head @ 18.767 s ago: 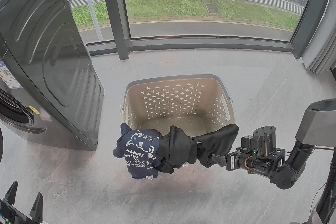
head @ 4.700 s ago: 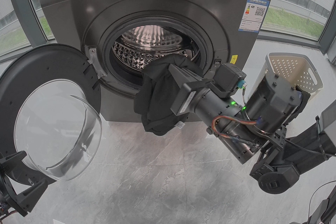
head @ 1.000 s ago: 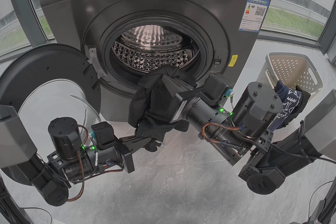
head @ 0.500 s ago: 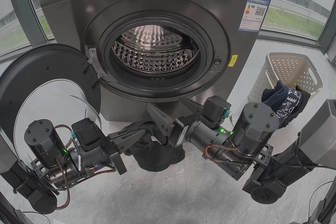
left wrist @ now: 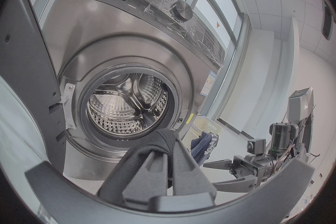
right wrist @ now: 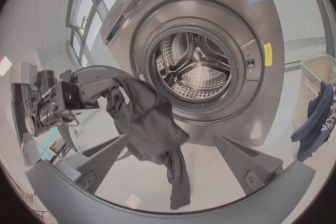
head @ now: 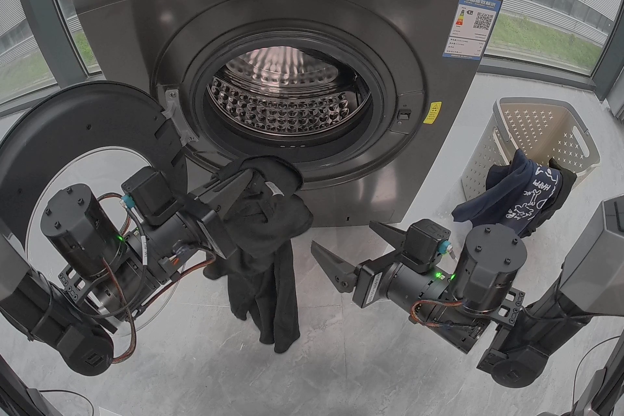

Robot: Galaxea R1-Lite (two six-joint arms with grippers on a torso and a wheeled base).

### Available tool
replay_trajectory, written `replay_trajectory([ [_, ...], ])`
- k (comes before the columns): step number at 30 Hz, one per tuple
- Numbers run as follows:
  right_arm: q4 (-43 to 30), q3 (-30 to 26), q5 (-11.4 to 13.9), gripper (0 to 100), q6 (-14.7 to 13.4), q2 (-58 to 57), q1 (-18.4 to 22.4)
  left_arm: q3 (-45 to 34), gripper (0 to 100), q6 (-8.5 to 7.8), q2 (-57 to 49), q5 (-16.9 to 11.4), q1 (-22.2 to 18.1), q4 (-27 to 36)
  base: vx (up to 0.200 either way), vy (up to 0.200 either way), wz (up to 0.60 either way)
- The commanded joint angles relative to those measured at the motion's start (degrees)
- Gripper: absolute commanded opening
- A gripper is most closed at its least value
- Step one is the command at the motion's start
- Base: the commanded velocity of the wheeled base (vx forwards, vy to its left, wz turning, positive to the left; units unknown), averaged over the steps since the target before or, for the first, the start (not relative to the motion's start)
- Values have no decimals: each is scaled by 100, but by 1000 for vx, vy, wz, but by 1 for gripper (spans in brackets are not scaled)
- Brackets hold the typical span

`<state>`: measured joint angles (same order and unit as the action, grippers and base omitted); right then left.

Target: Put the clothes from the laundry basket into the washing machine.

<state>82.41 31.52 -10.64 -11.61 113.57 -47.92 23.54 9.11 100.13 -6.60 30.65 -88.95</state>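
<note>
Left gripper (head: 249, 178) sits in front of the washing machine (head: 403, 34), level with the lower rim of the port, fingers pinched tight on a fold of the black garment (head: 263, 242). Rest of the cloth hangs free toward the floor, all of it outside the drum (head: 283, 92). Right gripper (head: 344, 238) is lower, just right of the hanging cloth, fingers spread wide with nothing between them, clear of the garment. Door (head: 71, 125) stands swung open on the left. Laundry basket (head: 552, 131) is on the floor right of the machine, with a navy printed garment (head: 523, 193) draped over its near rim
</note>
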Motion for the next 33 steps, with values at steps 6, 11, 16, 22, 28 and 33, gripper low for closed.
replay_trajectory([
  [6,21,-76,1,100,0,95,46,107,0,3,6,9,-6,1,0,0,0],
  [11,38,-68,1,100,0,183,46,116,0,3,6,9,-6,1,0,0,0],
  [16,47,-68,-8,100,-26,201,46,151,0,3,15,9,-15,1,0,0,0],
  [22,232,-68,-26,100,-44,306,28,300,0,12,-3,9,-15,1,0,0,0],
  [28,408,-59,-52,100,-44,447,-68,625,0,135,-82,27,11,1,0,0,0],
  [33,408,29,-87,100,-35,421,-86,643,0,126,-82,27,64,1,0,0,0],
])
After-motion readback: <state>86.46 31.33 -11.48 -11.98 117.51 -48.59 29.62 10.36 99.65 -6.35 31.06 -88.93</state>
